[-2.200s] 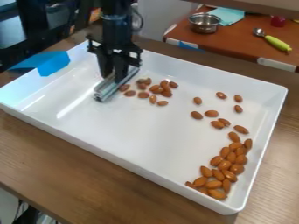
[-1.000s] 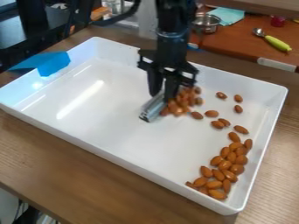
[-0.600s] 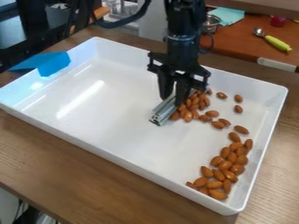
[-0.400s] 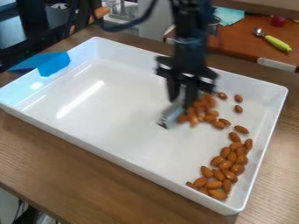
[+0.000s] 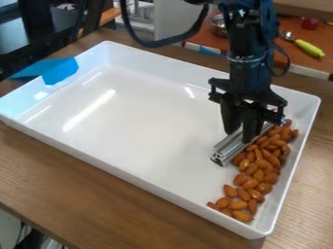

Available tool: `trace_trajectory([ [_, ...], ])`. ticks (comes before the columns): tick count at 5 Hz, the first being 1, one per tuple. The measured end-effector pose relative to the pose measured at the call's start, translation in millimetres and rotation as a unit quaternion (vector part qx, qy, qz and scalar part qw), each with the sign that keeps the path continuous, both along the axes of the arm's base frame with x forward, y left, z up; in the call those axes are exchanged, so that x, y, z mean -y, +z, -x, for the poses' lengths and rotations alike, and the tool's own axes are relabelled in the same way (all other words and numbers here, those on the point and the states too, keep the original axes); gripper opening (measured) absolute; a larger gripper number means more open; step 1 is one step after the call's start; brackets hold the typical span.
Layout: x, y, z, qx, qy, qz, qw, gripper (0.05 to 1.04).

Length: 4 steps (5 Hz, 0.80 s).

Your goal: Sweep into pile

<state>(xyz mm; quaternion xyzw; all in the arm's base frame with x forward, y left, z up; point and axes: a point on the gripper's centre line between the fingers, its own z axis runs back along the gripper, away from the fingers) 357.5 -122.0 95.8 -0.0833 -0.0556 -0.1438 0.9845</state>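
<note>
My gripper (image 5: 242, 134) hangs over the right part of the white tray (image 5: 130, 168), shut on a silver metal bar that lies slantwise along the tray floor. The metal bar (image 5: 228, 149) has its near end at the left of the fingers, and its far end runs up toward the tray's right wall. Almonds (image 5: 260, 164) lie close against the bar's right side and form one band along the right wall down to the near right corner.
Blue tape (image 5: 60, 71) is stuck over the tray's left rim. Behind the tray, an orange-brown surface holds a metal bowl (image 5: 218, 25) and a spoon with a yellow-green handle. The tray's high walls stand all around the almonds.
My gripper and the bar have moved right across the tray. The upper almonds have been pushed right, joining those along the right wall.
</note>
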Motion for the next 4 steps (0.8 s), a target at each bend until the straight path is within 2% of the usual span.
trace_trajectory([
  [1, 4.5, 4.4, 6.9, 0.002, -0.011, 0.007, 0.9999, 0.324],
  [2, -23.6, 26.4, 6.3, 0.023, 0.010, 0.007, 0.9997, 0.324],
  [3, -77.3, 43.3, 7.3, 0.027, 0.060, -0.005, 0.9978, 0.324],
  [4, -117.9, 50.3, 18.5, 0.004, 0.077, -0.014, 0.9970, 0.324],
])
